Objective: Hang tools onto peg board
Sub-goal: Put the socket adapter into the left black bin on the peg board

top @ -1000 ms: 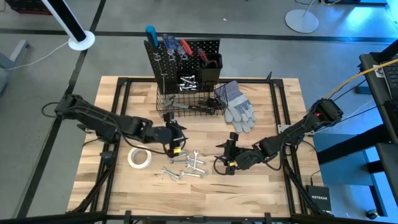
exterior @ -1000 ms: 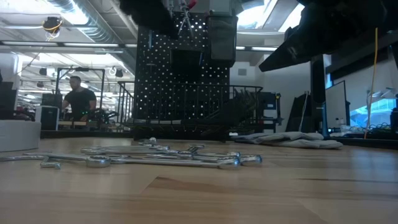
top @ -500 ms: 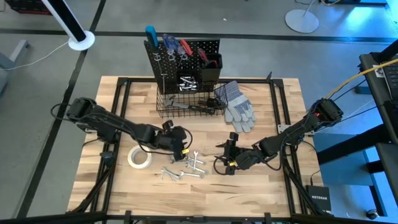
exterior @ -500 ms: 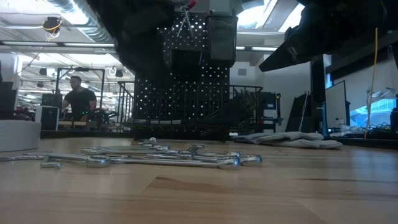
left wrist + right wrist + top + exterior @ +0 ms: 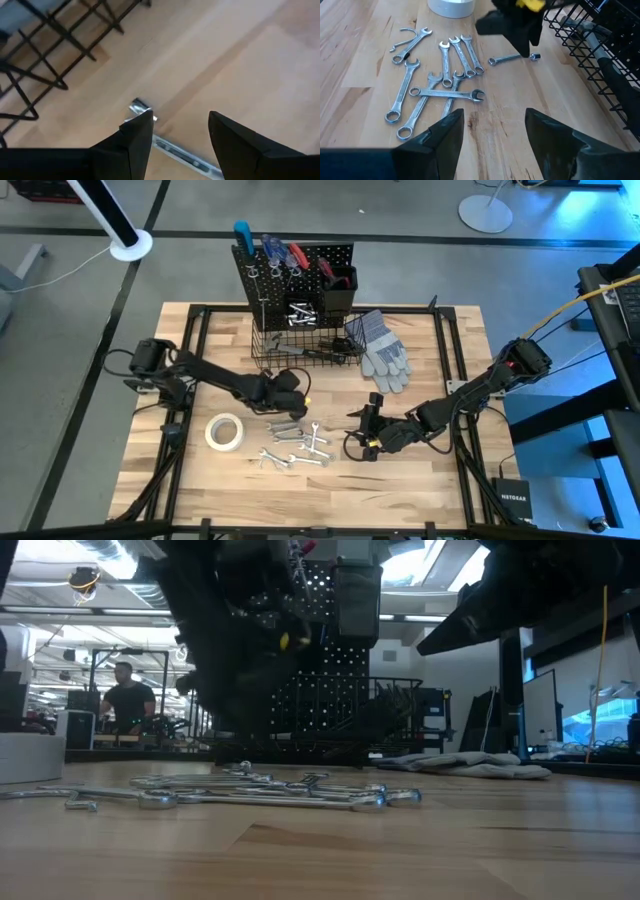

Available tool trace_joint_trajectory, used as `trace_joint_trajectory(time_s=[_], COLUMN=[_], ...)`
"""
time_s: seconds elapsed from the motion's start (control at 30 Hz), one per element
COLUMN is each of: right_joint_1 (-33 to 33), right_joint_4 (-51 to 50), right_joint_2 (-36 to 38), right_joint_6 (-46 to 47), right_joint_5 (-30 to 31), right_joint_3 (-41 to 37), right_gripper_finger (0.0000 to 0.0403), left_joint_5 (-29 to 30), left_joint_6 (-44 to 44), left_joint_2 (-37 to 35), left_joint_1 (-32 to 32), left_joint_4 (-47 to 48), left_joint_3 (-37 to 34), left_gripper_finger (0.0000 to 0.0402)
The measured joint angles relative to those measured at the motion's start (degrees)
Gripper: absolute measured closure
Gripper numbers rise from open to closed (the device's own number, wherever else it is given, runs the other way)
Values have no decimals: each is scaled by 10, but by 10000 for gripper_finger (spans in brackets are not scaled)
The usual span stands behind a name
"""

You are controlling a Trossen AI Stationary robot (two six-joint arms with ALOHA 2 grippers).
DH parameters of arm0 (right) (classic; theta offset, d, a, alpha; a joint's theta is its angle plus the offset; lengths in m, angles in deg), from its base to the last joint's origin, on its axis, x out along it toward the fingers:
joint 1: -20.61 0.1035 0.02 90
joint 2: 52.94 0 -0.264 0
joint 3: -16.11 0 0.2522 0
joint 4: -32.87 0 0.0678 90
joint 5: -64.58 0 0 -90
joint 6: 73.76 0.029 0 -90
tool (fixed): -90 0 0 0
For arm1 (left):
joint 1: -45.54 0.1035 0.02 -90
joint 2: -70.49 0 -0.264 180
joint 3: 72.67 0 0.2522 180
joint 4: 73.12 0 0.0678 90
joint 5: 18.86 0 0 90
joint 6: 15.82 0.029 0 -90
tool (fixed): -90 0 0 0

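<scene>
Left wrist view: open, empty left pincer [image 5: 180,131] poised directly over a wrench [image 5: 177,152].

white tape roll [image 5: 451,6] top cropped

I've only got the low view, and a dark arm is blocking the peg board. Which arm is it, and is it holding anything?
Observer: It's the left gripper, open and empty, above a lone wrench near the wire basket.
Operator: Where's the other one?
Observer: The right gripper is open and empty, beside the wrench pile.
Operator: Anything hung yet?
Observer: Red- and blue-handled tools sit at the top of the peg board.
</scene>
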Motion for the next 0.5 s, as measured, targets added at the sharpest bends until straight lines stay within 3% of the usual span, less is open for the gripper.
trace_joint_trajectory(time_s=[0.5], right_joint_1=[0], right_joint_4=[-2], right_joint_2=[0], right_joint_6=[1], right_joint_5=[-4], right_joint_3=[0], right_gripper_finger=[187], left_joint_5=[20], left_joint_6=[-26], left_joint_2=[41], left_joint_1=[36], left_joint_4=[8], left_joint_3=[0], left_gripper_finger=[219])
